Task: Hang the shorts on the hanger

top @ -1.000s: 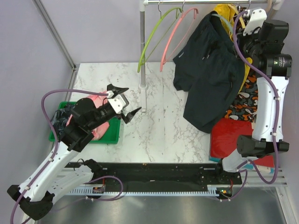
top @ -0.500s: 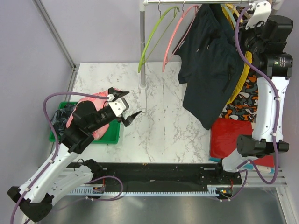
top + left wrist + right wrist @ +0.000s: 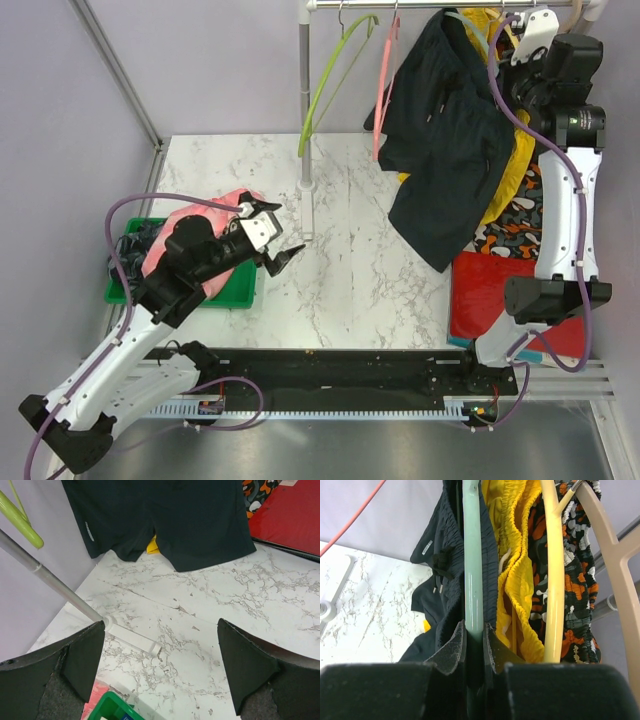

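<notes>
Two grippers: right gripper at 1 o'clock, pinched on the hanger, the shorts draped over it (yellow shorts just beside); left gripper at 8 o'clock, spread wide over the table.

The shorts are matt, dark cloth. The hanger between my right fingers is smooth, glossy pale plastic, and the pads of those fingers look grey and grainy. My left fingers are matt black plastic with felt-like lower faces. The yellow shorts are crinkled cloth. The worktop is smooth, marble-patterned and faintly shiny. The rack pole is dull grey metal.
</notes>
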You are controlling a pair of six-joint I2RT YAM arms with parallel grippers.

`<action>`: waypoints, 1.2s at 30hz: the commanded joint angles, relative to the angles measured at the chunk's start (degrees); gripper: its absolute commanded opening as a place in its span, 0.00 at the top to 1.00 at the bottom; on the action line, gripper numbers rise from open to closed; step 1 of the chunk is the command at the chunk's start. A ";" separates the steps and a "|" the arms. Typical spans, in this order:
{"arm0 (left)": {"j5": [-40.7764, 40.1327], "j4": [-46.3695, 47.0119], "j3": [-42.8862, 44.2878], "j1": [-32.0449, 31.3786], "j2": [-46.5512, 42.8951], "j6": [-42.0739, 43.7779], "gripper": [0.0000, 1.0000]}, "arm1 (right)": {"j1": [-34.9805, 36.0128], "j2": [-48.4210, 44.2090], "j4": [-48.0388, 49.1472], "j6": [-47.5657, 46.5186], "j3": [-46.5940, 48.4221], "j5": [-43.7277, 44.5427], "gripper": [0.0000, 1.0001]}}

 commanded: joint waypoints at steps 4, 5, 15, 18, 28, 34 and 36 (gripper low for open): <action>-4.71 -4.46 2.03 2.87 4.24 -7.94 0.01 | -0.19 -1.71 3.71 -1.28 -1.01 -2.48 0.71; -5.59 -7.08 2.82 3.57 5.64 -9.95 0.01 | -0.19 -2.15 3.62 -1.20 -1.36 -2.74 0.59; -1.49 -23.96 14.93 12.72 13.12 -13.24 0.01 | -0.19 -12.34 3.79 1.26 -5.83 -8.36 0.02; 1.78 -29.66 21.43 16.58 15.84 -11.38 0.01 | -0.19 -16.03 3.27 2.32 -7.94 -9.95 0.02; 1.78 -39.69 28.84 26.24 14.88 -12.17 0.01 | -0.19 -28.42 -5.06 1.45 -22.44 -23.39 0.02; -7.88 -42.69 28.06 29.68 10.76 -10.94 0.01 | -0.10 -35.01 -10.61 -2.07 -39.83 -33.13 0.02; -8.84 -43.23 25.86 30.64 7.61 -10.94 0.01 | -0.10 -36.16 -11.67 -2.86 -45.55 -33.68 0.02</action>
